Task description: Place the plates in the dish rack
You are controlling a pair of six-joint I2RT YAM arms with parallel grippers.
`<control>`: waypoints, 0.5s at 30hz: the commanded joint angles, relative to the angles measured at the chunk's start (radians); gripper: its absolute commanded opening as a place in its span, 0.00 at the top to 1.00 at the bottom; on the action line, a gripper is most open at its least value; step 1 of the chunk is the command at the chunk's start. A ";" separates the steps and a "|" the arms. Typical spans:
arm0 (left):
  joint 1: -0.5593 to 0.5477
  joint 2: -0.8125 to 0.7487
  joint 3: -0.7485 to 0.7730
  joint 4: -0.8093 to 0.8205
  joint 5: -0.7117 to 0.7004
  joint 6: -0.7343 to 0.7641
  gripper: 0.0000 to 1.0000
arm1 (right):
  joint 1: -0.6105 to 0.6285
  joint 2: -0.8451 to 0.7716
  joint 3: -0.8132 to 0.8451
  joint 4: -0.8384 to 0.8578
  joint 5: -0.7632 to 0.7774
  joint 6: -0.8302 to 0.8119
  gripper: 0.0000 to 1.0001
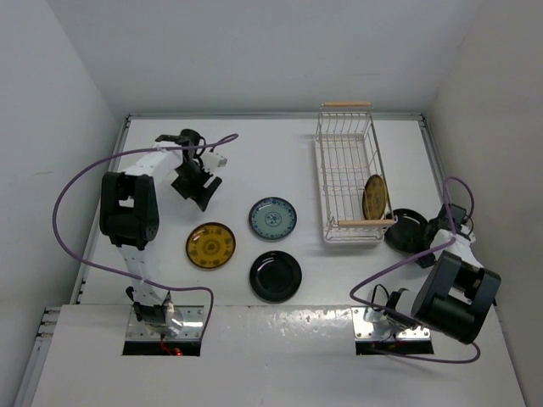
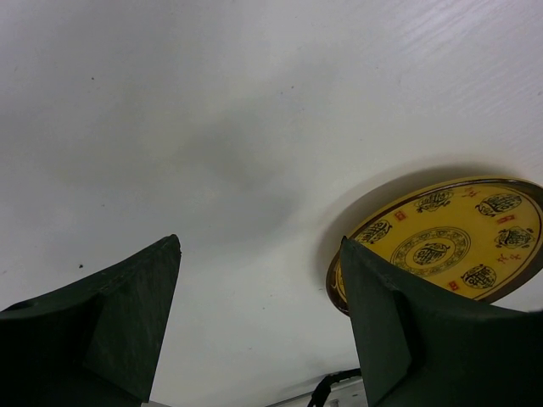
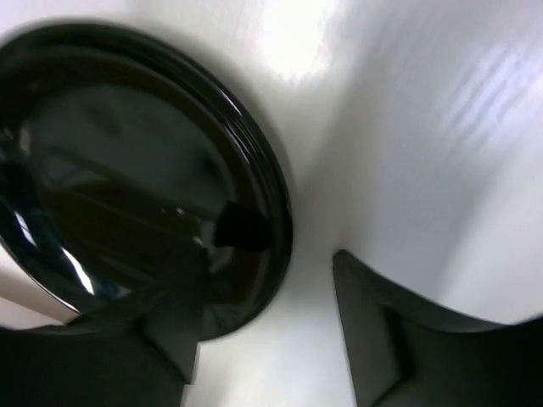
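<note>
An amber-yellow patterned plate (image 1: 210,245) lies flat on the table and also shows in the left wrist view (image 2: 450,242). A pale blue plate (image 1: 272,218) and a black plate (image 1: 275,275) lie next to it. A second amber plate (image 1: 374,197) stands on edge in the white wire dish rack (image 1: 346,144). Another black plate (image 1: 404,231) lies right of the rack's near end and fills the left half of the right wrist view (image 3: 127,170). My left gripper (image 1: 197,192) (image 2: 259,322) is open and empty, above the table beyond the amber plate. My right gripper (image 1: 426,239) (image 3: 263,314) is open, its jaws on either side of that black plate's rim.
White walls close in the table on the left, right and back. The rack's wooden handles (image 1: 346,105) sit at its far and near ends. A purple cable (image 1: 76,182) loops from the left arm, another (image 1: 382,275) from the right arm.
</note>
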 commanded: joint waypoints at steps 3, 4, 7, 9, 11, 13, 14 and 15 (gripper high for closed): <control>0.022 -0.005 0.044 -0.016 0.021 -0.003 0.20 | -0.007 0.062 -0.046 0.143 0.014 0.120 0.47; 0.022 -0.005 0.044 -0.016 0.021 -0.003 0.20 | -0.008 0.078 -0.047 0.143 0.026 0.121 0.49; 0.022 0.005 0.044 -0.025 0.021 -0.012 0.20 | -0.020 0.091 -0.069 0.169 0.020 0.162 0.62; 0.022 0.005 0.044 -0.025 0.021 -0.012 0.20 | -0.030 0.096 -0.082 0.198 0.014 0.190 0.77; 0.022 0.005 0.044 -0.025 0.021 -0.012 0.20 | -0.030 0.095 -0.089 0.210 0.014 0.198 0.87; 0.022 0.005 0.044 -0.025 0.021 -0.012 0.20 | -0.028 0.078 -0.086 0.209 0.026 0.192 1.00; 0.022 0.005 0.044 -0.025 0.021 -0.012 0.20 | -0.028 0.058 -0.084 0.204 0.034 0.198 1.00; 0.022 0.005 0.044 -0.025 0.021 -0.012 0.20 | -0.028 0.047 -0.086 0.203 0.042 0.186 1.00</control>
